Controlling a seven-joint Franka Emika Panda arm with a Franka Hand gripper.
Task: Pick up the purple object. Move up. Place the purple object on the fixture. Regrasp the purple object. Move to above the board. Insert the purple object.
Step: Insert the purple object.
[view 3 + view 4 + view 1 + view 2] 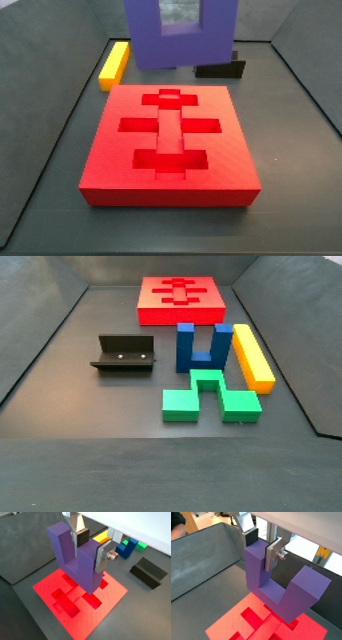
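Observation:
My gripper (92, 548) (262, 547) is shut on one prong of the purple object (73, 557) (278, 587), a U-shaped block hanging prongs-up with its base downward. It hovers above the red board (73, 609) (234, 624) without touching it. In a side view the purple object (147, 40) hangs over the far end of the board (118, 160). The black fixture (148, 573) (221, 70) (127, 354) stands on the floor beside the board (154, 306). The gripper is above the frame in that last side view.
A blue U-shaped block (201, 346) (130, 546), a yellow bar (251, 356) (115, 62) and a green piece (207, 396) lie on the dark floor next to the board. Grey walls (198, 557) enclose the work area.

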